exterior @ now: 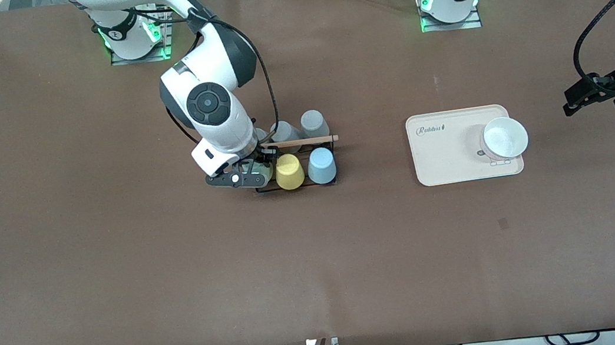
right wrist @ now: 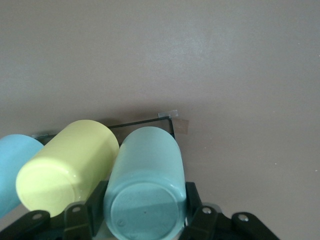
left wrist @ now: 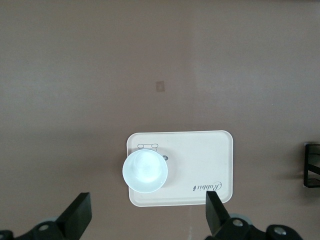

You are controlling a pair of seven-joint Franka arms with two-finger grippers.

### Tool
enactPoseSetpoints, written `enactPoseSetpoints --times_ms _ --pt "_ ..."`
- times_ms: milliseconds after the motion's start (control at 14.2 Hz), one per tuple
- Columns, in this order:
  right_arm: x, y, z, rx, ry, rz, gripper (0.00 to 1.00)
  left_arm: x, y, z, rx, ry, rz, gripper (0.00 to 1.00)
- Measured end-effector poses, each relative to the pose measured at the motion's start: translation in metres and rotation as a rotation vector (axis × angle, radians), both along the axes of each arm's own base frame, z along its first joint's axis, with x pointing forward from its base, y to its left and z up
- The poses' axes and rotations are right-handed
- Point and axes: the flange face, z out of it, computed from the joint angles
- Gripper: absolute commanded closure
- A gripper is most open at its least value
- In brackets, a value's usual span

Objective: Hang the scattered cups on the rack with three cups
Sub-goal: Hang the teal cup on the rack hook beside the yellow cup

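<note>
The right gripper (right wrist: 145, 220) is clamped on the mint cup (right wrist: 145, 180) at the rack (exterior: 294, 165), beside the yellow cup (right wrist: 67, 165). Seat the cup fully on its peg before release. The peg is hidden, so seating cannot be confirmed. The left gripper (left wrist: 147, 217) waits, jaws apart, over the tray (left wrist: 200, 160).

Glossy white arms (exterior: 216, 113), black joints, black cables, black tools.
</note>
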Motion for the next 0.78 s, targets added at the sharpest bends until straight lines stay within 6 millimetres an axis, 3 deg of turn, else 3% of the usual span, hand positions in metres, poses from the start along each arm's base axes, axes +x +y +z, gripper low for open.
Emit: enactPoseSetpoints --times_ms 212,494,635,776 --pt "0.0006 0.0003 -0.0036 0.001 -0.001 0.000 0.54 -0.0001 0.0000 0.0002 0.000 0.000 0.000 0.00" --pt "0.0015 0.0010 -0.0093 0.002 -0.002 -0.001 0.16 0.0000 0.0000 0.0004 0.000 -0.002 0.000 0.00" --pt "0.0016 0.0010 -0.0099 0.001 -0.002 -0.001 0.06 0.0000 0.0000 0.0004 0.000 -0.002 0.000 0.00" --pt "0.0016 0.0010 -0.0099 0.002 -0.002 -0.001 0.05 0.0000 -0.0004 0.0004 0.000 -0.002 0.000 0.00"
